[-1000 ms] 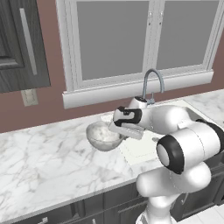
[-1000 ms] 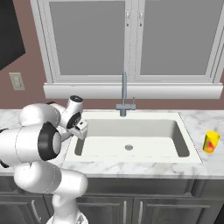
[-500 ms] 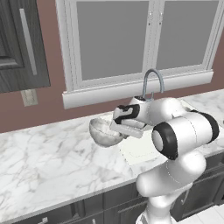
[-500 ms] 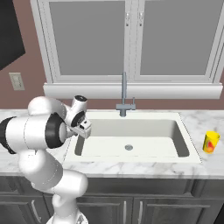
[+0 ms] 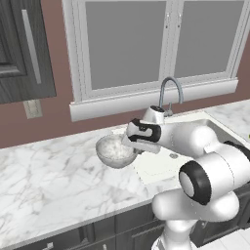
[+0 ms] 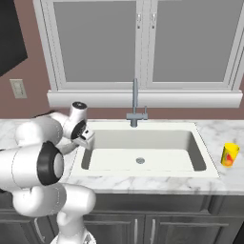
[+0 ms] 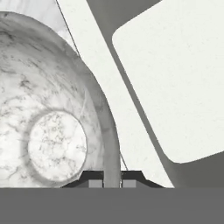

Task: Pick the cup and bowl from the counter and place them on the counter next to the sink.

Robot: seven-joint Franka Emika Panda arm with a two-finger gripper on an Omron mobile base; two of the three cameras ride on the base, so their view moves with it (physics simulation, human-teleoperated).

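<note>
Counter (image 5: 53, 180): white marble slab with grey veins; runs under the jaws and off to both sides of them; the stretch directly below the jaws is bare marble.
Sink (image 6: 143, 152): white sunken basin just beside the jaws on the faucet side; in the hand view its near wall and floor pass close by the bowl's rim; the sink's white rim lies between.
Faucet (image 6: 135, 107): slim curved metal spout, behind the sink, beyond the jaws.
Arm: white, dark joints; reaches forward and bends back toward the sink's left edge.
Bowl (image 5: 115, 151): wide, round, speckled grey-white; hangs from the jaws by its rim, mouth up; body extends away from the jaws on the side opposite the sink; appears lifted clear of the marble, though contact underneath cannot be settled.
Gripper (image 7: 112, 180): jaws narrow, pinched on the bowl's thin rim, one fingertip (image 7: 95, 183) inside the wall, one outside.
Cup (image 6: 229, 155): small yellow tumbler with red-orange mark; upright on the marble beyond the far end of the sink, well apart from the jaws.
Key relation: free marble beside the sink lies straight beneath the held bowl; judged next move is a short drop and release; cup then lies across the whole basin from the jaws.
</note>
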